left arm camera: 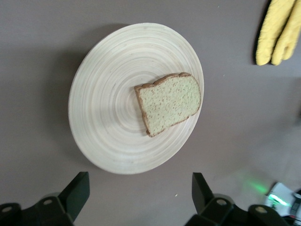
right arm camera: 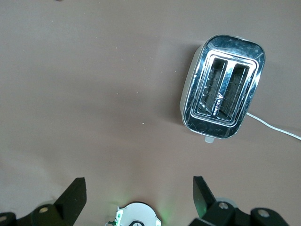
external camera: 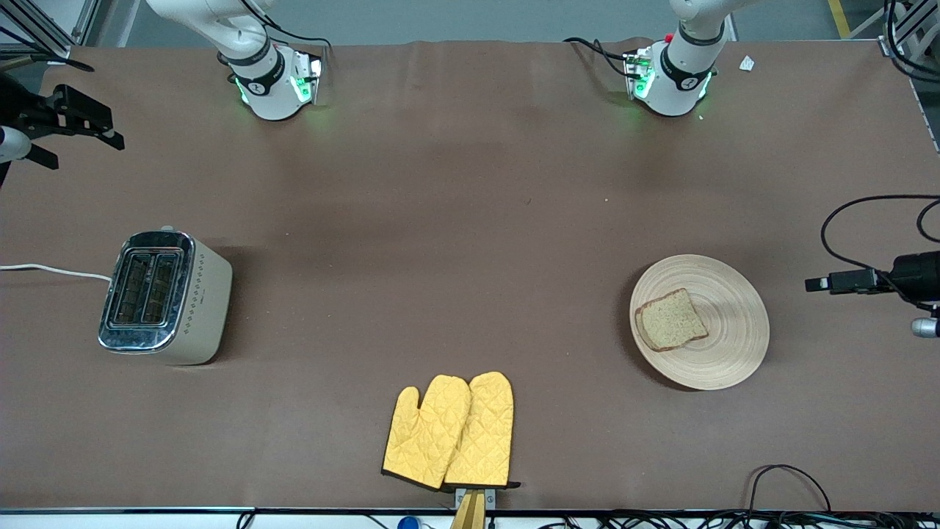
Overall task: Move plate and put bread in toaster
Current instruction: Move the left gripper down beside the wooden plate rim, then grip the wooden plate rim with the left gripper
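The light wooden plate [external camera: 727, 323] lies toward the left arm's end of the table, with the brown bread [external camera: 672, 319] flat on it, off-centre. The left wrist view looks down on the plate [left arm camera: 103, 108] and the bread [left arm camera: 170, 103]. My left gripper [left arm camera: 140, 181] hangs open and empty over bare table just beside the plate's rim. The cream toaster [external camera: 165, 297] stands toward the right arm's end, both slots empty. Above the table between its own base and the toaster [right arm camera: 223, 94], my right gripper [right arm camera: 139, 184] is open and holds nothing.
A pair of yellow oven mitts [external camera: 452, 430] lies near the table edge closest to the front camera. The toaster's white cord [external camera: 51, 270] runs off the right arm's end. The black parts with cables at both ends [external camera: 910, 279] [external camera: 66, 117] are my own grippers.
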Robot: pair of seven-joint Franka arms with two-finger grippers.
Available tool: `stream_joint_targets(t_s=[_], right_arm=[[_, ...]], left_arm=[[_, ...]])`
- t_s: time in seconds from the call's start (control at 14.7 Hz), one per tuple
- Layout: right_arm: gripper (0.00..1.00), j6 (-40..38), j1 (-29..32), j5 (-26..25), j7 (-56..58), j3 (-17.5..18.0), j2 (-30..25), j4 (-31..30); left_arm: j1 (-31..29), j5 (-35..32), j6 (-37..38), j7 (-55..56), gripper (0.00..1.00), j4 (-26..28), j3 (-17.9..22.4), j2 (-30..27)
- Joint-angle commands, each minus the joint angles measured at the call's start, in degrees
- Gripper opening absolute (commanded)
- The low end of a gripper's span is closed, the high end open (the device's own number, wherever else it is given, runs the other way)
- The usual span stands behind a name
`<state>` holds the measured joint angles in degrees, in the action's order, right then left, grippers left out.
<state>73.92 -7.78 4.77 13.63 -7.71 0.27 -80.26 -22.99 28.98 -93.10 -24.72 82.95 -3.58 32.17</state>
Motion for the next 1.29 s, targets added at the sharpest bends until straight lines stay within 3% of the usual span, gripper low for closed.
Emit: stream_joint_targets(t_s=[0.0, 0.2, 0.68, 1.23], right_arm=[[1.00, 0.25, -0.48, 0.86, -0.80, 0.06, -1.41, -1.39], [1.00, -0.09, -1.36, 0.86, -0.80, 0.06, -1.41, -1.39], [1.00, 0.34, -2.24, 0.94, -0.80, 0.06, -1.41, -1.22], [1.00, 0.25, -2.42, 0.94, -0.88, 0.06, -1.41, -1.13]], left_arm=[[-1.53, 2.31, -4.26, -5.84, 0.92, -2.53, -0.29, 6.31], [-1.97, 2.40, -9.19, -10.17, 0.77, -2.53, -0.29, 9.75], [-2.85, 8.02, -13.15, -13.86, 0.59, -2.53, -0.55, 15.38], [-2.24, 8.11, -14.21, -15.89, 0.48, -2.44, -0.90, 17.23]])
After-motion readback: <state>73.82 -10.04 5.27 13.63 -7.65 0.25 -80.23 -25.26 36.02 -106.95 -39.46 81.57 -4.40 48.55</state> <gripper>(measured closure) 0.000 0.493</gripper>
